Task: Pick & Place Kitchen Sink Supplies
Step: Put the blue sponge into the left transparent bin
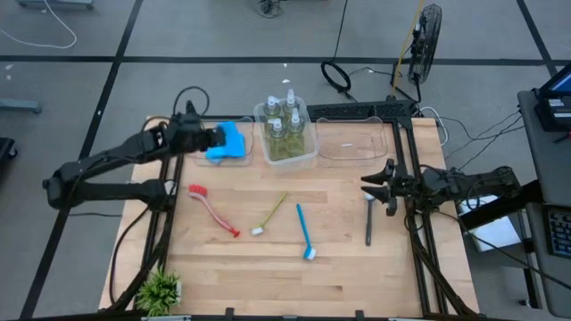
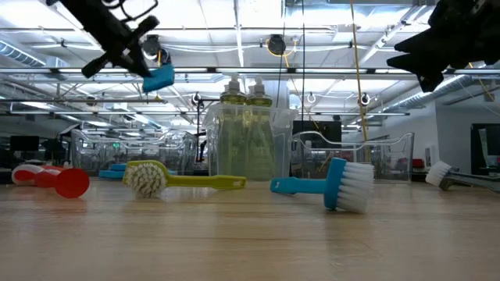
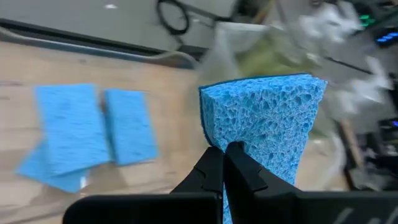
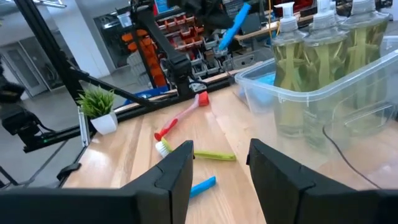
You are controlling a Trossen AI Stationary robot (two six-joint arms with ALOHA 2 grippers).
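- Hidden: in the high view the left gripper (image 1: 217, 138) overlaps the blue sponges beneath it, so the leftmost clear bin (image 1: 234, 159) is hard to make out; the left wrist view shows three loose sponges (image 3: 87, 134), partly stacked.
- Left gripper: fingers (image 3: 214, 171) closed on a held sponge (image 3: 264, 127), porous and bright blue, raised above the surface (image 1: 268, 267) at about 10 o'clock.
- Middle bin (image 1: 308, 159), at 12 o'clock: four pump bottles (image 1: 285, 120) of yellow-green liquid standing upright.
- Bin at 1 o'clock (image 1: 352, 143): looks empty.
- Right gripper (image 1: 379, 185), at 3 o'clock: fingers parted, holding nothing, above the surface just beside the dark grey brush (image 1: 368, 218).
- Lying on the surface, mutually apart: red brush (image 1: 212, 209), yellow-green brush (image 1: 270, 214), blue brush (image 1: 305, 232).
- Potted plant (image 1: 161, 290) stands at the 7 o'clock corner.
- Open room: bare surface along the 6 o'clock edge.
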